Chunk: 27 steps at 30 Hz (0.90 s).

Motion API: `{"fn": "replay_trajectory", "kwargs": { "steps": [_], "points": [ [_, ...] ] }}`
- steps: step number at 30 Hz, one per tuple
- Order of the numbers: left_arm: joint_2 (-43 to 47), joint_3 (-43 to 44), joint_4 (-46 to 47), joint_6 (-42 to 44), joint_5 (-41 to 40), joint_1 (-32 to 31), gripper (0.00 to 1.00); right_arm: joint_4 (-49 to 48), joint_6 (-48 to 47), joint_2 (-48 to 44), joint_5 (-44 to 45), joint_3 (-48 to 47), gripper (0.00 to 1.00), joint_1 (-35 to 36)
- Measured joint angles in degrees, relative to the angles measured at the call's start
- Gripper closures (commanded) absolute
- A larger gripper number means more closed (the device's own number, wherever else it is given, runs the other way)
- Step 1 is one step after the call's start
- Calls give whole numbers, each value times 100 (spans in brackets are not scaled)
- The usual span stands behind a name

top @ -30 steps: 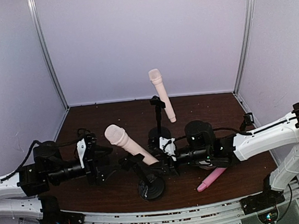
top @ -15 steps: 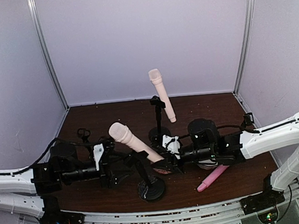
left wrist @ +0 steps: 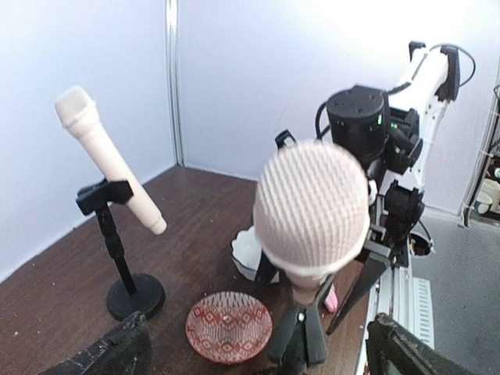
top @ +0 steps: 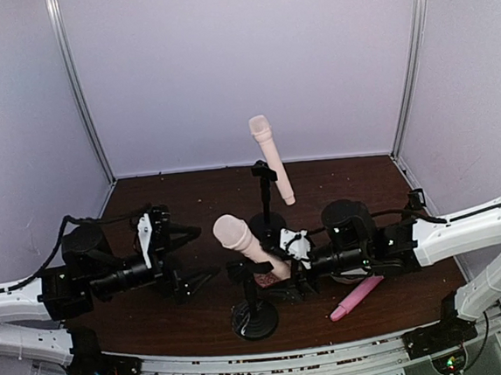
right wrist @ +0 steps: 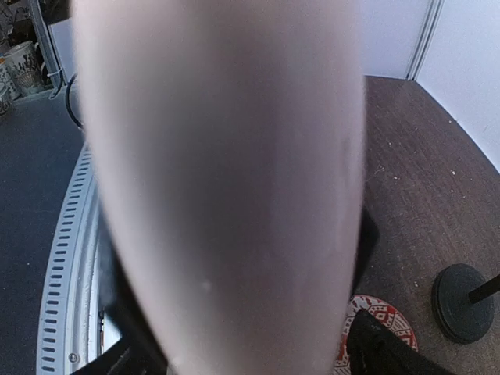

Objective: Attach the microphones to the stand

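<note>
Lilac walls (top: 240,65) enclose a brown table (top: 172,194).

Stands: the far stand (top: 266,195) is at centre, and the far mic (top: 271,159) is clipped in it, tilted with its head up. The near stand (top: 255,314) is close to the near edge.

Near mic (top: 247,245): cream, tilted, with its head up and to the left. Its body rests at the near stand's clip and its lower end points right, toward the right gripper (top: 291,267).

Pink mic (top: 355,299): lies flat on the table at near right, just beside the right arm and apart from both grippers.

Left gripper (top: 191,256): the jaws are spread wide and grip nothing. It is left of the near mic and clear of it. In the left wrist view the fingers (left wrist: 109,353) sit at the bottom corners, and the mic head (left wrist: 311,212) is centred ahead of them, not touching.

Right gripper: the jaws straddle the lower body of the near mic. In the right wrist view the mic body (right wrist: 234,180) fills the space between the fingers (right wrist: 379,351). Whether the fingers press on it or stand just off it cannot be told.

Other items: a red dish (left wrist: 229,325) lies beside the near stand's base, with a white dish (left wrist: 248,251) to the right of it.
</note>
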<state>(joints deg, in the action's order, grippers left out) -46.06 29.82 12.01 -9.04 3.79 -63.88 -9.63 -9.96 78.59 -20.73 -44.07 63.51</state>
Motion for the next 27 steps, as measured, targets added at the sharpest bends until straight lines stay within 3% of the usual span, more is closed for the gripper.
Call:
{"fn": "replay_trajectory", "kwargs": {
  "steps": [8,13,19,23,27],
  "points": [
    [-476,1032,-105,0,286,0,2,151,168,-708,-7,22,13,0],
    [-960,1244,-127,-9,516,-11,4,260,238,-892,-4,22,13,0],
    [-1464,1427,-184,0,697,-11,19,358,262,-894,-4,22,13,0],
    [-1449,1482,-216,63,898,-11,37,378,264,-894,-4,26,13,0],
    [-1414,1580,-326,138,1084,-11,50,391,264,-896,-4,57,13,0]
  ]
}}
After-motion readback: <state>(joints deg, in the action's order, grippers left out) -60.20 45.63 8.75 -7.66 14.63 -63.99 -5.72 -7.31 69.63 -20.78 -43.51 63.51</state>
